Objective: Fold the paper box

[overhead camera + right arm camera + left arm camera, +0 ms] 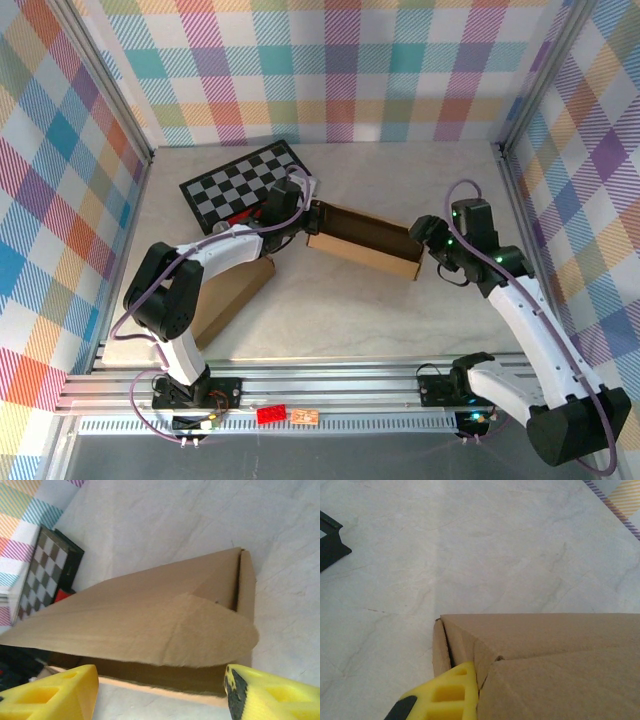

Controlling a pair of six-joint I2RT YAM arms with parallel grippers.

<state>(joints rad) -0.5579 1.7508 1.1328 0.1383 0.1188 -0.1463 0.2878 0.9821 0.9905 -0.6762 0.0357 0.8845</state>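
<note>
Pale marbled table (350,310) with plaid walls around it. A long brown cardboard box (365,240), open on top, lies across the middle of the table, nearer the far edge than the near one. It runs slantwise from left to right, and its flaps are partly folded at both ends.

A black-and-white checkered board (235,185) sits toward the far left corner, and the box's left end is just beside it. A flat brown cardboard sheet (225,300) lies near the left edge, partly under the left arm.

The left gripper (298,205) is at the box's left end, pinched on the end wall. In the left wrist view one yellow finger (445,695) presses against the card (545,655); the other finger is hidden behind it.

The right gripper (428,238) is at the box's right end with its yellow fingers (60,690) spread wide, holding nothing; the rounded end flap (200,630) shows beyond the gap between them.

A small red piece (240,215) is at the board's near edge; what it is can't be told.
</note>
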